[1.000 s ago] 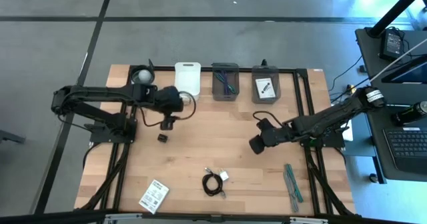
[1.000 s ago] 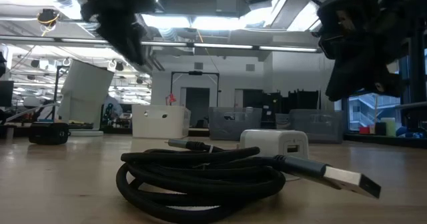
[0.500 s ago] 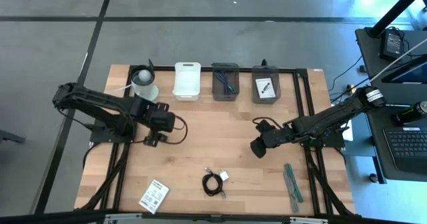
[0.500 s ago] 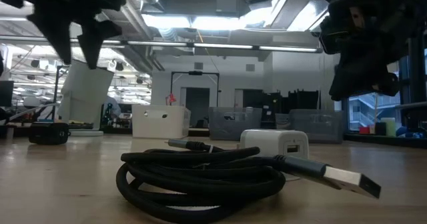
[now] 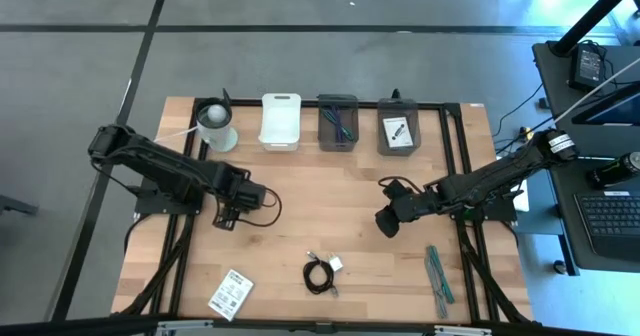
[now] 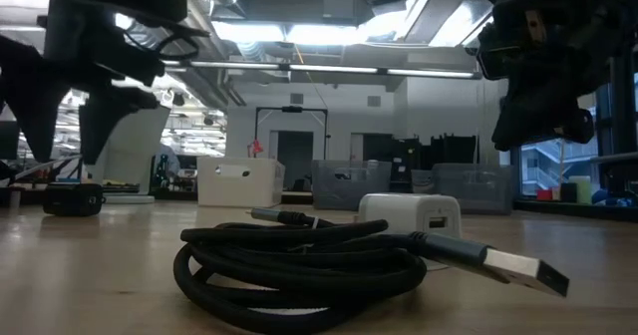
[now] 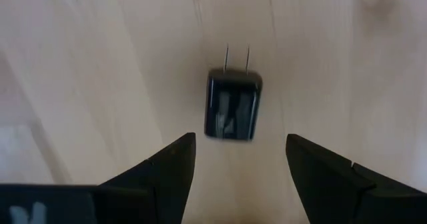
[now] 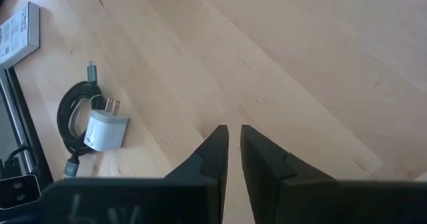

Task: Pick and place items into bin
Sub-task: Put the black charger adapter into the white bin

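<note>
Black plug cube (image 7: 232,105) flat on tabletop (image 5: 330,191), just ahead of the open left jaws (image 7: 240,159), centred on the gap between them, not touched.

Cube's long axis runs straight away from the jaws; its two metal prongs point away from the fingers (image 7: 167,167). In the high view the left gripper (image 5: 228,214) is over the left-centre tabletop. Right gripper (image 5: 384,219) hangs right of centre, jaws nearly closed, a thin slit between them, holding nothing. Well to the left of the right jaws: black coiled cable (image 8: 79,112) with a white charger (image 8: 105,130) lying beside it, prongs pointing away from the coil. White printed card (image 5: 231,294) near the front-left corner; teal strips (image 5: 438,275) front-right, long axis front-to-back. Bins (image 5: 338,123) along the far edge.
</note>
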Robot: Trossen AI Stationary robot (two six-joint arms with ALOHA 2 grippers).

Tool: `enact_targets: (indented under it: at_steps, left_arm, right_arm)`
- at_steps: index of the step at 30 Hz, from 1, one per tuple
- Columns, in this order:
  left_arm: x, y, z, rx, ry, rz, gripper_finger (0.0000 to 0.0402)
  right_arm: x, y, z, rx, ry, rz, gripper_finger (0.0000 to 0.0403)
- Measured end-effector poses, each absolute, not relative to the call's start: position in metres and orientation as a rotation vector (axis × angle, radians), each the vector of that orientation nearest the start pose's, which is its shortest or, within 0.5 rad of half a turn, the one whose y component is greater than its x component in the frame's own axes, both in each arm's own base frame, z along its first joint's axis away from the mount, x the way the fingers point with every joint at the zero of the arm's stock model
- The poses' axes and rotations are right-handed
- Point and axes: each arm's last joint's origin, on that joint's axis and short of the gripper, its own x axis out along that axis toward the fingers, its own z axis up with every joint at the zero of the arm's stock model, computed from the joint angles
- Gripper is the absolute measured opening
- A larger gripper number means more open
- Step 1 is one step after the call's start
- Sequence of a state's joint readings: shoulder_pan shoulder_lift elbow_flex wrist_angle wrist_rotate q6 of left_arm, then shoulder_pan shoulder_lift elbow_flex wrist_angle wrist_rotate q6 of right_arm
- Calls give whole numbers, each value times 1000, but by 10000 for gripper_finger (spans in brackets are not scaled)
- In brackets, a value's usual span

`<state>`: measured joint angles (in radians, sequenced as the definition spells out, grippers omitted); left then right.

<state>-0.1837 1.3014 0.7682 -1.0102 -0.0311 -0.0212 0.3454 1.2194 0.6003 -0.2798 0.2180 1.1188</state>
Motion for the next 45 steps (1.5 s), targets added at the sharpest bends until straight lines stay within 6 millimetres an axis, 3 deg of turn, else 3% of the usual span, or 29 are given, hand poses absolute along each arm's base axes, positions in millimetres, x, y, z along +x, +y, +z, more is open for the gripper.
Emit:
enact_targets:
  at_steps: [9, 19, 26, 45]
  left_arm:
    - [194, -34, 180, 166, 1516, -69, 228]
    - [201, -33, 161, 149, 1619, -88, 226]
    - [218, -36, 148, 143, 1546, -88, 225]
    - [216, -37, 141, 82, 1621, -120, 147]
  right_arm:
    - [212, 70, 183, 798, 816, -367, 45]
    - [212, 69, 183, 795, 816, -368, 45]
    - [212, 69, 183, 791, 816, -368, 45]
    - [212, 69, 183, 767, 820, -357, 45]
